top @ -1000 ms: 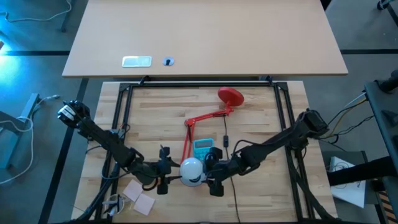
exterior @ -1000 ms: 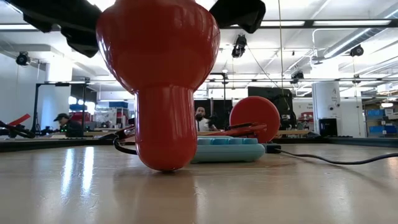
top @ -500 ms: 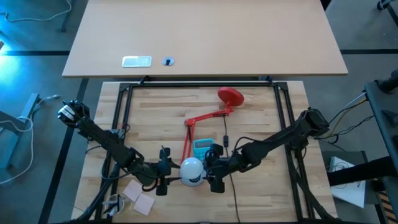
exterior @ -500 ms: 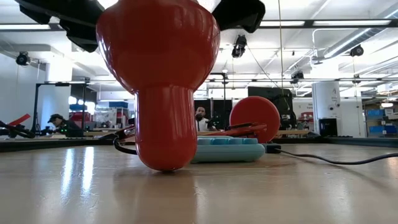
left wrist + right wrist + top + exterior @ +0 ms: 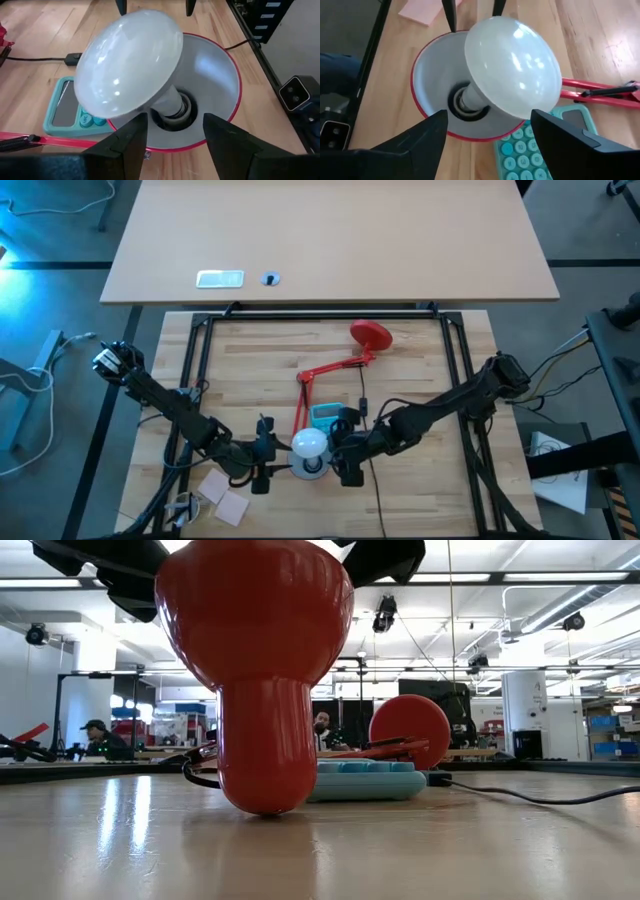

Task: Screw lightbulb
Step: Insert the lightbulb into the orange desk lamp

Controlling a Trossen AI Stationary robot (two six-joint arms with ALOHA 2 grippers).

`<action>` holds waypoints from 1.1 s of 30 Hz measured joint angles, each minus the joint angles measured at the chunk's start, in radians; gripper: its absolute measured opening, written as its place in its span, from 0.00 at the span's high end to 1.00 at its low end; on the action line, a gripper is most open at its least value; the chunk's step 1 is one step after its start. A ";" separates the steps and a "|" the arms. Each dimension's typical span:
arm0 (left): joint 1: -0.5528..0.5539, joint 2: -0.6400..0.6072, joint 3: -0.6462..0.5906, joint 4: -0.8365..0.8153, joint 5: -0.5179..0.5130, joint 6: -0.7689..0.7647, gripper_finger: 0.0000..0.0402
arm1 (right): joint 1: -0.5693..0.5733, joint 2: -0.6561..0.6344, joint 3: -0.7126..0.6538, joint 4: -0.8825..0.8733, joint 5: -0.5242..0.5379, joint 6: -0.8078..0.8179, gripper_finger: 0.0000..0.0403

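The small white pear-shaped lightbulb (image 5: 309, 444) stands tilted in the socket at the bottom of the red desk lamp's round shade with its white inside (image 5: 220, 90), its rounded dome leaning over the shade's rim while its greyish screw base (image 5: 176, 106) sits in the dark ring of the socket. In the high view the shade lies near the front edge of the light wooden slatted table (image 5: 420, 360), mouth up, between the 2 grippers. The left gripper (image 5: 262, 461) is just beside the shade on its left, and the left wrist view shows its 2 dark fingers (image 5: 128, 145) spread apart, each near the shade's rim, with no visible contact on the bulb. The right gripper (image 5: 346, 463) is just beside the shade on the other side; the right wrist view shows its 2 dark fingers (image 5: 427, 137) likewise spread wide, framing shade and bulb without pinching either. A teal calculator (image 5: 326, 416) lies flat just behind the shade, next to the lamp's red jointed arm (image 5: 315, 373), which runs back to the round red base (image 5: 371, 334). Pink paper squares (image 5: 222, 496) lie at the table's front left corner. In the low view the red shade (image 5: 255, 660) fills the foreground, resting on the table.
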 joint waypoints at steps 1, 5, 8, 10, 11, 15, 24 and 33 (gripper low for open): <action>0.000 0.000 0.000 0.000 0.000 -0.002 0.54 | 0.000 0.000 0.003 -0.001 0.006 -0.006 0.30; 0.000 0.000 0.000 0.000 0.000 -0.006 0.54 | -0.001 0.000 0.023 0.009 0.047 -0.046 0.29; 0.000 0.000 0.000 -0.001 0.000 -0.008 0.54 | -0.006 0.004 0.025 0.061 0.044 -0.063 0.28; 0.000 0.000 0.000 -0.001 0.000 -0.009 0.54 | -0.006 0.015 0.025 0.080 0.023 -0.069 0.28; 0.000 0.000 0.000 -0.002 0.000 -0.009 0.54 | -0.008 0.023 0.025 0.090 0.018 -0.069 0.28; 0.000 0.000 -0.001 -0.008 0.001 -0.012 0.54 | -0.004 0.042 0.025 0.112 -0.002 -0.068 0.29; 0.000 0.000 -0.002 -0.008 -0.002 -0.017 0.54 | 0.040 0.046 0.026 0.142 -0.022 -0.051 0.30; 0.000 0.000 -0.002 -0.005 -0.007 -0.017 0.54 | 0.048 0.050 0.024 0.213 -0.113 -0.057 0.30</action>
